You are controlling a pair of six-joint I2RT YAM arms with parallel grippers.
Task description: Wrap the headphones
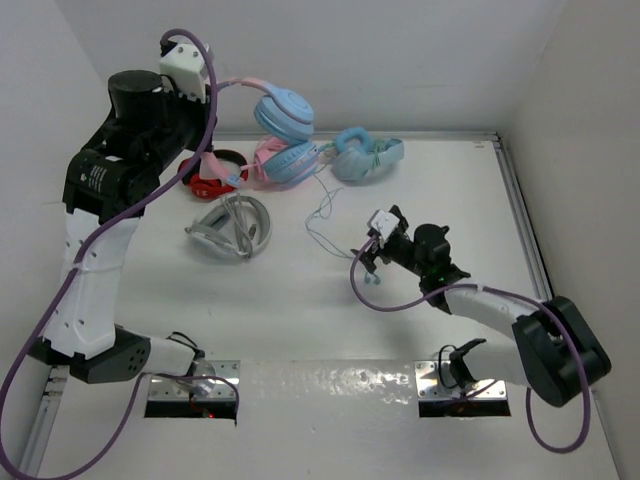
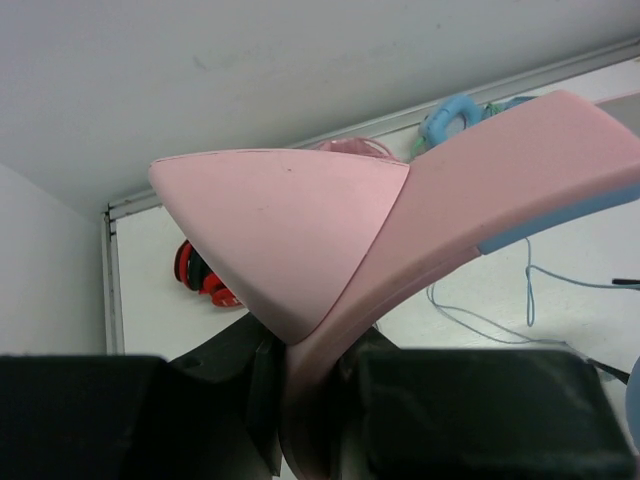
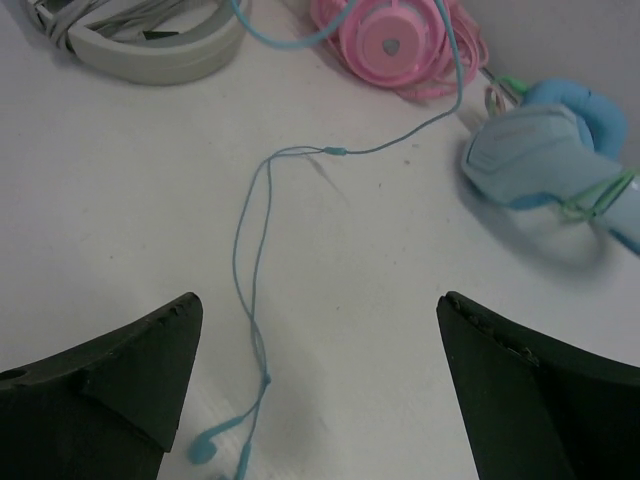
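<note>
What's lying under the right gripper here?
The thin teal cable lies loose on the white table between the fingers of the open right gripper, its end near the bottom edge of the wrist view. Whatever sits beneath the two black fingers themselves is covered.

No legible text, label or number anywhere.

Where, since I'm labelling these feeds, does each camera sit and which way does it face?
Top external: above and behind the bases, looking down on the table; left arm and right arm show.
Left wrist: on the raised left arm, looking past the left pincer, shut on the headphones' pink headband, toward the back wall.
Right wrist: low over the table, looking down on the teal cable between the open right pincer's fingers.
Shared: all three show the cable.
</note>
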